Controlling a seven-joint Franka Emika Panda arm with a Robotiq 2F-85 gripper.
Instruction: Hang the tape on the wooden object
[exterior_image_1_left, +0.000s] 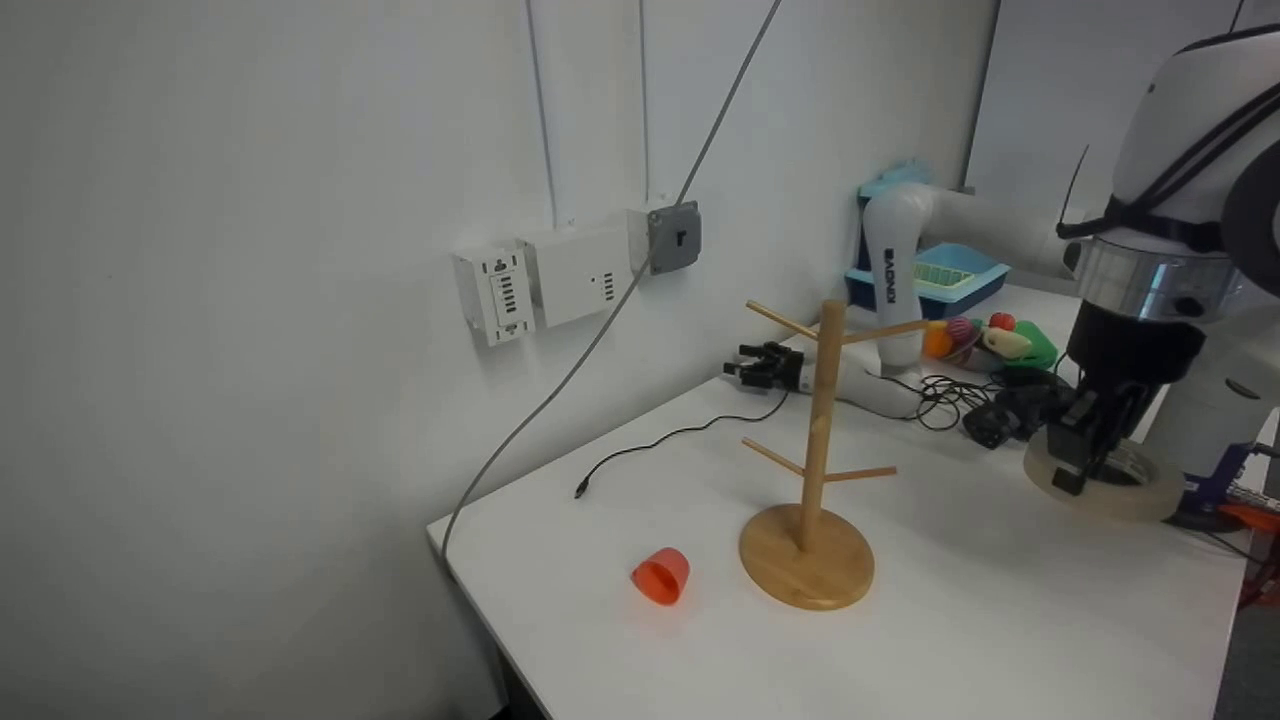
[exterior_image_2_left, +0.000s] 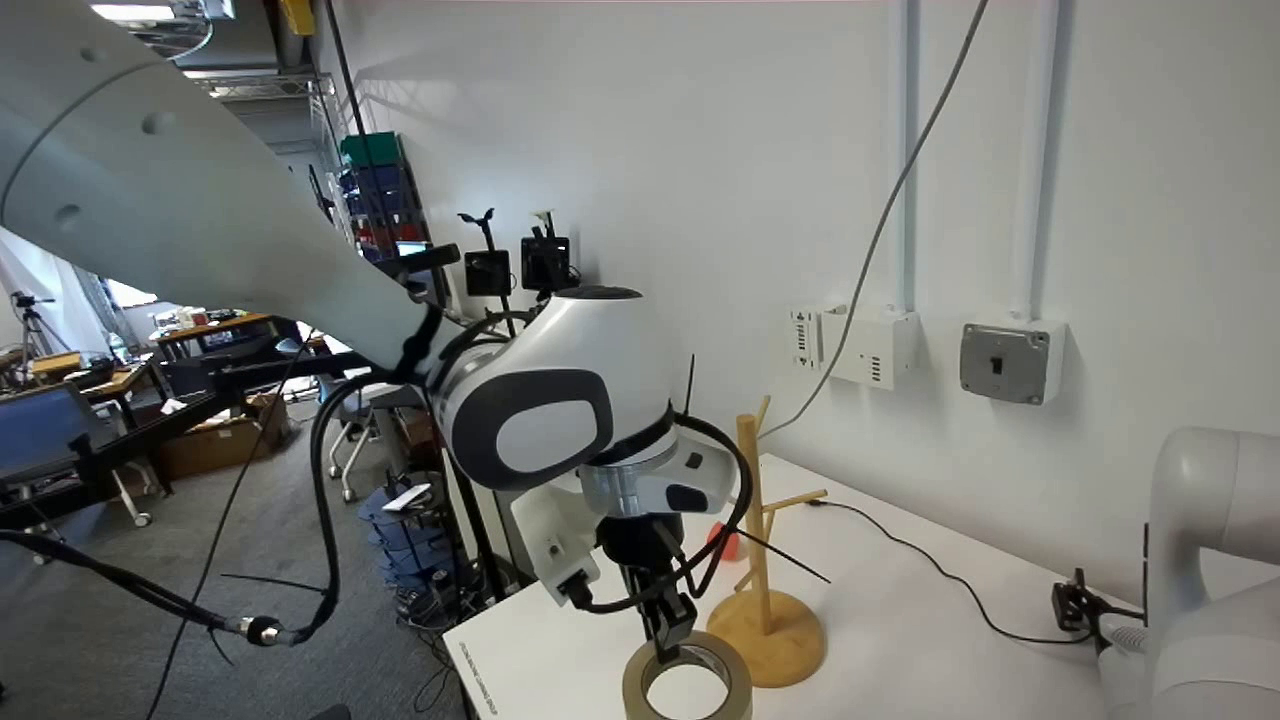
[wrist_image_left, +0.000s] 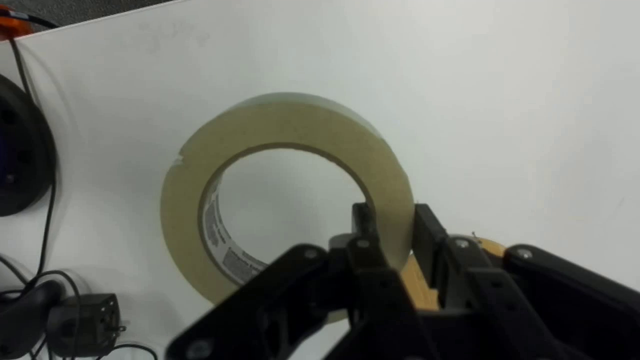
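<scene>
The tape (wrist_image_left: 300, 122), a pale beige ring with a wide hole, is gripped at its rim by my gripper (wrist_image_left: 393, 220). One finger is inside the hole, the other against the outer side. The ring lies roughly level and seems to be off the table, though by how much I cannot tell. In an exterior view, the wooden object (exterior_image_1_left: 820, 420) stands upright on its disc base, pegs branching high and low, and the tape (exterior_image_1_left: 1120, 503) is well to its right. Another exterior view puts the tape (exterior_image_2_left: 738, 690) in front of the wooden object (exterior_image_2_left: 757, 540). Part of its wood shows behind my fingers in the wrist view.
An orange-red cup (exterior_image_1_left: 660, 576) lies beside the wooden base on the white table. A thin black cable (exterior_image_1_left: 680, 430) runs near the wall. Further back are a white robot arm (exterior_image_1_left: 895, 240), dark plugs (exterior_image_1_left: 1000, 415), toy fruit and a blue bin (exterior_image_1_left: 950, 285).
</scene>
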